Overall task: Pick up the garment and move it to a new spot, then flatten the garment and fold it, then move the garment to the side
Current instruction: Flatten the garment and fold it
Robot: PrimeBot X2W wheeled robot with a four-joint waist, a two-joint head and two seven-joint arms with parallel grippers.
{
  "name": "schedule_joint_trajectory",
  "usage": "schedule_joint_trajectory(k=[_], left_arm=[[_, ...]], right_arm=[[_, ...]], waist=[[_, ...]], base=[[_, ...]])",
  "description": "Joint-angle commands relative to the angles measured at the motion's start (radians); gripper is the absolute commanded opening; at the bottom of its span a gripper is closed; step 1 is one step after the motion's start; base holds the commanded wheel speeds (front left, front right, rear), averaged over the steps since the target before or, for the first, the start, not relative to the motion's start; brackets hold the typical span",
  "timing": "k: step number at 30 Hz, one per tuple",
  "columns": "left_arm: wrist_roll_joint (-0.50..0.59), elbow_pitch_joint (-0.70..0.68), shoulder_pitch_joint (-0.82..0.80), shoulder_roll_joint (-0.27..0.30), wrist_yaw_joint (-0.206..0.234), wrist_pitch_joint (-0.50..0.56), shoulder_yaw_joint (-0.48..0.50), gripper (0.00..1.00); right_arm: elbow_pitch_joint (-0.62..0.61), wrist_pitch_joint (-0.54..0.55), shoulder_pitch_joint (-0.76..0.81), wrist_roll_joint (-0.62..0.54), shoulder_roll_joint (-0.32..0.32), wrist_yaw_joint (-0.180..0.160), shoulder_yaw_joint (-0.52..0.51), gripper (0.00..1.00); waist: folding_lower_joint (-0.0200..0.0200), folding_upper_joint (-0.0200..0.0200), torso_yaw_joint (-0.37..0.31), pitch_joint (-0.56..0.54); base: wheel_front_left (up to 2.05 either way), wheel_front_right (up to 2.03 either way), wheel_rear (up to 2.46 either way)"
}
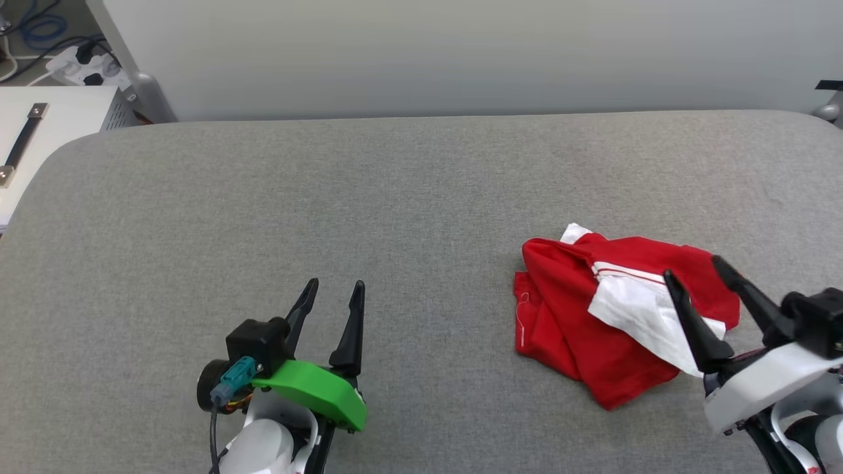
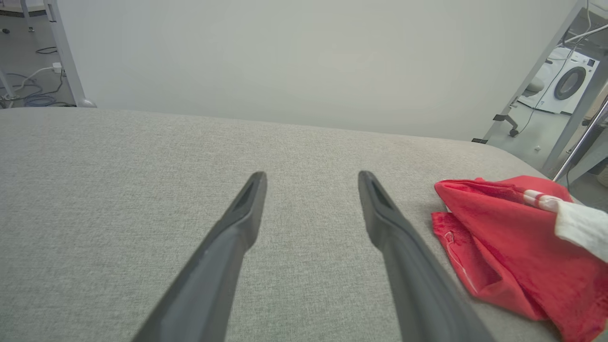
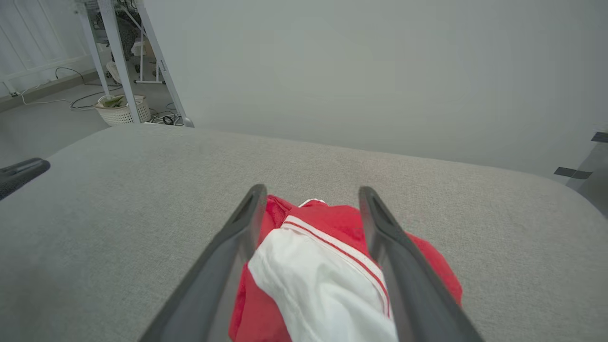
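Note:
The garment (image 1: 579, 316), a red T-shirt with a white sleeve on top, lies crumpled on the grey padded table at the right. My right gripper (image 1: 693, 266) hovers open over its right part, fingers pointing up the head view. In the right wrist view the white sleeve (image 3: 313, 280) shows between the spread fingers of the right gripper (image 3: 311, 192), and I cannot tell if they touch it. My left gripper (image 1: 336, 284) stands open over bare table, well left of the shirt. In the left wrist view the garment (image 2: 513, 247) lies right of the left gripper (image 2: 311, 176).
The grey padded table (image 1: 329, 197) spreads wide, with a pale wall behind it. A white box with a strap handle (image 1: 39, 131) and cables sit beyond the table's far left corner. A washing machine (image 2: 565, 80) stands far off.

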Motion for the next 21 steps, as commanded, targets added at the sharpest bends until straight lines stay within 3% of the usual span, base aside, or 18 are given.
schedule_joint_trajectory(k=[1, 7, 11, 17, 21], left_arm=[[0.009, -0.010, -0.003, -0.001, -0.006, -0.006, -0.003, 1.00], [-0.012, -0.022, -0.010, -0.003, -0.017, 0.008, -0.034, 1.00], [-0.027, -0.038, -0.074, 0.011, -0.030, 0.073, -0.090, 1.00], [-0.092, -0.048, -0.335, 0.068, -0.037, 0.326, -0.258, 1.00], [-0.234, -0.017, -0.544, 0.097, -0.037, 0.526, -0.367, 1.00]], right_arm=[[-0.017, -0.017, 0.023, -0.007, 0.017, -0.001, -0.019, 1.00], [-0.055, -0.045, 0.070, -0.049, 0.093, -0.001, -0.101, 1.00], [-0.068, -0.047, 0.075, -0.075, 0.127, -0.001, -0.132, 1.00], [-0.086, -0.037, 0.055, -0.108, 0.166, -0.001, -0.144, 1.00], [-0.078, -0.037, 0.032, -0.117, 0.184, -0.001, -0.126, 1.00]], waist=[[0.0000, -0.0001, -0.008, -0.003], [0.0000, -0.0001, -0.035, 0.007], [0.0000, -0.0001, -0.062, 0.033], [0.0000, -0.0001, -0.126, 0.107], [0.0000, -0.0001, -0.185, 0.155]], base=[[0.00, 0.00, 0.00], [0.00, 0.00, 0.00], [0.00, 0.00, 0.00], [0.00, 0.00, 0.00], [0.00, 0.00, 0.00]])
